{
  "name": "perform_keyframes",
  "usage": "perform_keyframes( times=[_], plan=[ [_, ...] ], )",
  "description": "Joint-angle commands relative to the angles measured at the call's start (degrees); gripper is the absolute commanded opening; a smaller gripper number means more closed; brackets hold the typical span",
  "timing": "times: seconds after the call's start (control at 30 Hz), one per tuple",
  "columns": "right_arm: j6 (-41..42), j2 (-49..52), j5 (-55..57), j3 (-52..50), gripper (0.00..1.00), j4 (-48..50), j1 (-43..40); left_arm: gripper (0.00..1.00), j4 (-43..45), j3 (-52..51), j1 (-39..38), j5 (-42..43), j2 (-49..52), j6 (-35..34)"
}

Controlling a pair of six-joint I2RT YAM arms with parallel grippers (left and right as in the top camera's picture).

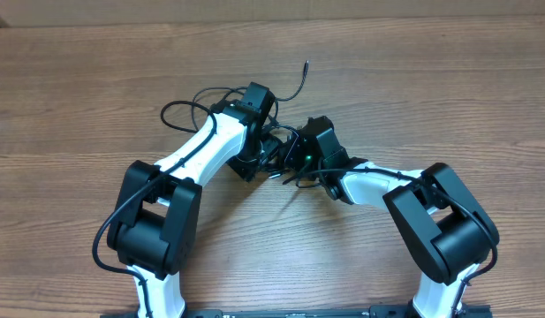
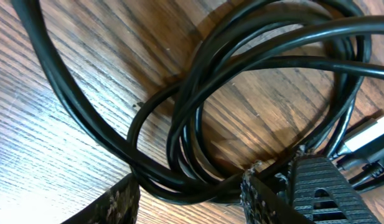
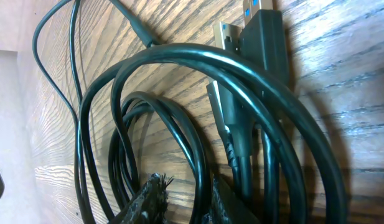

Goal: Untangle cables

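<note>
The cables (image 3: pixel 198 56) lie in a knotted bundle at the middle of the table (image 1: pixel 78 88), with a slack loop (image 1: pixel 166 108) trailing toward ten o'clock and one free end (image 1: pixel 305 66) reaching toward one o'clock. Two USB plugs (image 3: pixel 260 37) sit inside the coils, under a thick strand that crosses them. The left gripper (image 2: pixel 188 199) comes in from eight o'clock, jaws apart and straddling several strands at once. The right gripper (image 3: pixel 185 196) comes in from four o'clock, jaws close together with a strand running between them; we cannot tell whether it is pinched. We judge the main risk to be tightening. If either gripper closes on more than one strand and the arms pull apart, the coils would cinch and a plug could snag. With both wrists crowded over the knot, the fingers might also collide.
</note>
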Motion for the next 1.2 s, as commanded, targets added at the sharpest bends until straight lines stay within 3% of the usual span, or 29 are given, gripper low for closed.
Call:
perform_keyframes(
  times=[0.0,0.27,0.43,0.63,0.8,1.17],
  plan=[
    [0.42,1.16,-0.72,0.09,0.24,-1.05,0.5,0.52,0.33,-0.15,0.52,-0.9,-1.09,0.02],
    [0.42,1.16,-0.72,0.09,0.24,-1.27,0.5,0.32,0.26,-0.15,1.44,-0.81,-1.09,-0.55],
    [0.39,1.16,-0.7,0.09,0.24,-1.75,0.5,0.27,0.72,-0.15,1.97,-1.03,-1.09,-0.31],
    [0.42,1.16,-0.7,0.09,0.24,-2.29,0.5,0.15,0.94,-0.15,3.52,-0.98,-1.09,1.22],
    [0.42,1.16,-0.7,0.09,0.24,-2.29,0.5,0.14,1.79,-0.15,3.48,-1.01,-1.03,1.16],
    [0.42,1.16,-0.7,0.09,0.24,-2.27,0.5,0.22,3.32,-1.36,3.28,-1.01,-0.96,1.16]
  ],
)
